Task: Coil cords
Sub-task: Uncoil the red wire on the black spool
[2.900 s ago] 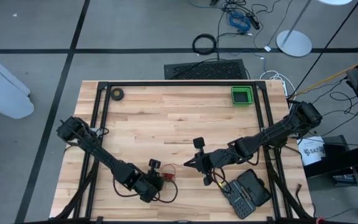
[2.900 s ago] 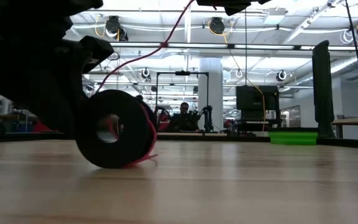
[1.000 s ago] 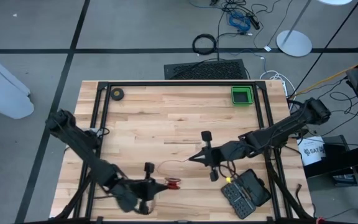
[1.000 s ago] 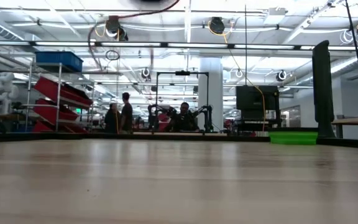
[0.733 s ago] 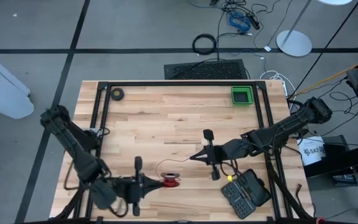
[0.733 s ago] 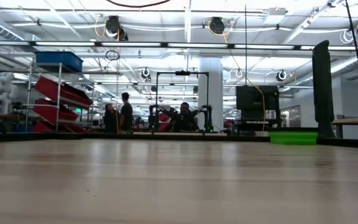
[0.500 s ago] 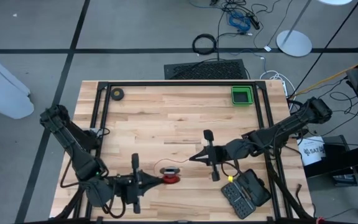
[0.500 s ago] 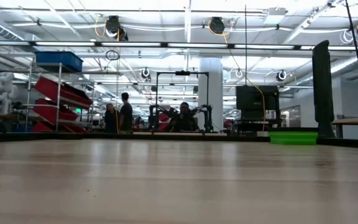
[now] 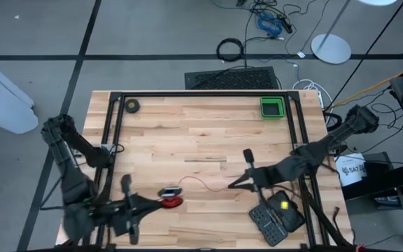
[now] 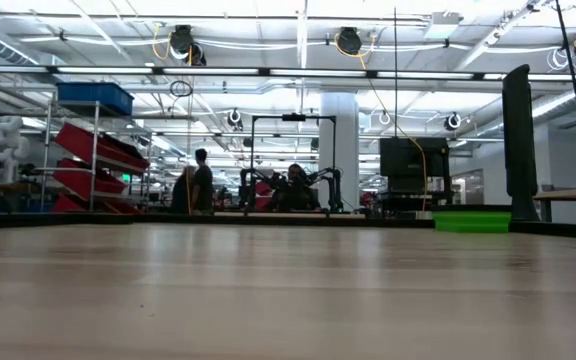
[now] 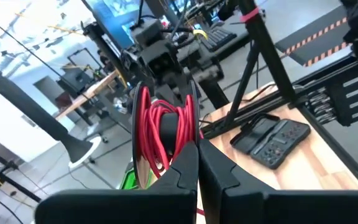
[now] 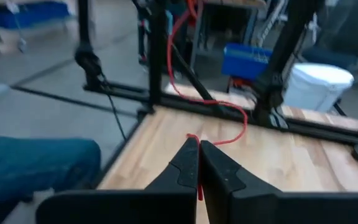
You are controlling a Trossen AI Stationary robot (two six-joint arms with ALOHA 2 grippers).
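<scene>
Wooden bench is carrying both arms. Near its front edge, the left tool is pinching the spool of cords tight, while the right tool is clamping the red wire's loose end.

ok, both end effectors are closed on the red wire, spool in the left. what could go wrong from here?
1. The right end effector pinches only the tip of the cords; a pull could slip the end free.
2. The left end effector grips the spool at its rim; it may twist out.
3. The right arm hangs over the black case; slack could snag there.
</scene>
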